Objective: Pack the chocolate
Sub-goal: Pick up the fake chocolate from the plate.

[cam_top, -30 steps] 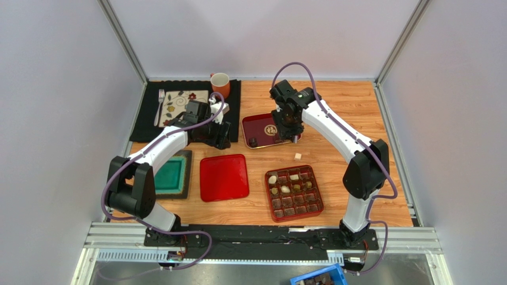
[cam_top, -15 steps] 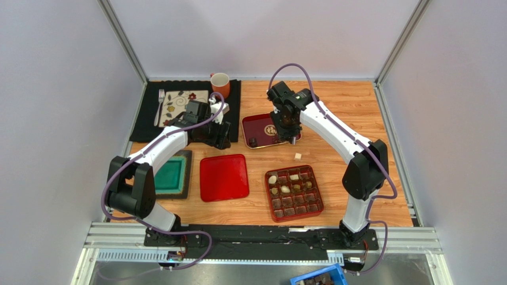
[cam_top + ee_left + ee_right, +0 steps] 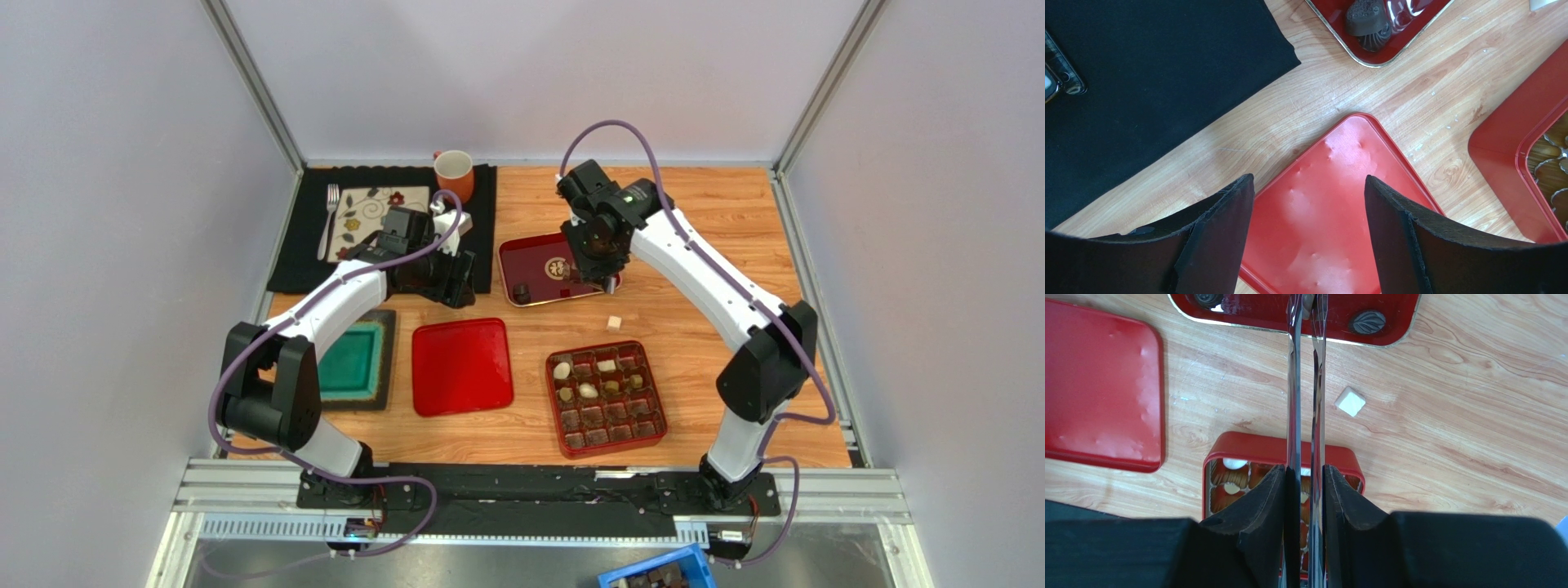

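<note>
Right jaws are clamping shut on a pair of metal tongs (image 3: 1304, 386), squeezing the blades nearly together with only a thin gap showing. Tongs are reaching out over the dark red tray (image 3: 528, 260). The tips are running off the top edge of the wrist view, so I can't tell if they're gripping anything.

Left jaws are standing wide open, holding nothing, hovering over a corner of the flat red lid (image 3: 1333, 214), close to the edge of the black mat (image 3: 1137, 73).

Chocolate:
- One dark ridged piece (image 3: 1367, 21) is lying in the tray corner nearest the left arm.
- Another dark piece (image 3: 1368, 321) with a leaf pattern is lying in the tray, just beside the tongs.
- One white square piece (image 3: 612, 322) is lying loose on the bench (image 3: 724, 245), between the tray and the red gridded box (image 3: 1254, 446), touching neither.
- Inside the box, cream pieces (image 3: 562, 369) are sitting in compartments of the far rows and the near rows are empty. Some far compartments are showing no piece.

The lid is lying flat on the bench just left of the box, apart from it.
</note>
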Controlling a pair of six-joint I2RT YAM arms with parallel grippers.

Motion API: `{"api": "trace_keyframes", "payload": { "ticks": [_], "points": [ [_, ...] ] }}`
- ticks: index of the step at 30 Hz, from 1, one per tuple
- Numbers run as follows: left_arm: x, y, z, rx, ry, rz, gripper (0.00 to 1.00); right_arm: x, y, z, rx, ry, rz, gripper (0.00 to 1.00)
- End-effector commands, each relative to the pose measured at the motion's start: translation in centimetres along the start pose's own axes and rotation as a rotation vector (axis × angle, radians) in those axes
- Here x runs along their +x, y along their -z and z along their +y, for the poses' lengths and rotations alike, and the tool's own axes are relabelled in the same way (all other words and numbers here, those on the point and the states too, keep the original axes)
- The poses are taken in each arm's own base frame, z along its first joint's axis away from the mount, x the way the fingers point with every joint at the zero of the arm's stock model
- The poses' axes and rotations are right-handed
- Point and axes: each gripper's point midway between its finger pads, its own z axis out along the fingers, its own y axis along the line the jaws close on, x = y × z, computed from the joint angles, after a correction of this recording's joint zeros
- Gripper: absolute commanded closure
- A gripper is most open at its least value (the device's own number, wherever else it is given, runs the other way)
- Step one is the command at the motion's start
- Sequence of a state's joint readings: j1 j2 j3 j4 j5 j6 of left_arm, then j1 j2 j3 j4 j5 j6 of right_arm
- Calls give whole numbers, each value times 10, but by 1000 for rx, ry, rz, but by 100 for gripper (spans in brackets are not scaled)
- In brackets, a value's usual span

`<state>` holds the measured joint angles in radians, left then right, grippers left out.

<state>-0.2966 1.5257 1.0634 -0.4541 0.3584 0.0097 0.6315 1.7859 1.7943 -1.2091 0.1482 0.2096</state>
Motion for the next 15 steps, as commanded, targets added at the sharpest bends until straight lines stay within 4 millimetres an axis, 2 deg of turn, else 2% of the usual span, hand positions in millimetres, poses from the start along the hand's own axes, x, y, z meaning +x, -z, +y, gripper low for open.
{"api": "trace_keyframes", "payload": {
  "ticks": [1, 3, 4, 7, 8, 9, 11, 12, 14, 15],
  "points": [
    [-18, 12, -1, 2, -29, -56, 25, 0, 63, -4, -36, -28, -128, 72],
    [-17, 11, -1, 1, -28, -52, 25, 18, 66, -3, -59, -31, -91, 72],
    [-18, 11, -1, -1, -29, -55, 25, 25, 79, -1, -81, -32, -111, 72],
    [-16, 11, 1, -9, -28, -48, 25, 54, 88, 0, -102, -38, -75, 72],
    [-16, 11, 2, -13, -28, -48, 25, 61, 101, -1, -122, -45, -101, 72],
    [-16, 11, 2, -16, -27, -47, 25, 76, 100, 0, -127, -46, -70, 72],
    [-15, 11, 2, -15, -25, -44, 25, 93, 115, 5, -176, -57, -79, 72],
    [-15, 11, 2, -17, -22, -42, 25, 107, 114, 6, -183, -53, -49, 72],
    [-14, 11, 2, -16, -25, -38, 25, 127, 127, 10, -217, -45, -50, 73],
    [-14, 11, 2, -18, -28, -41, 25, 138, 127, 10, -219, -42, -33, 73]
  ]
}}
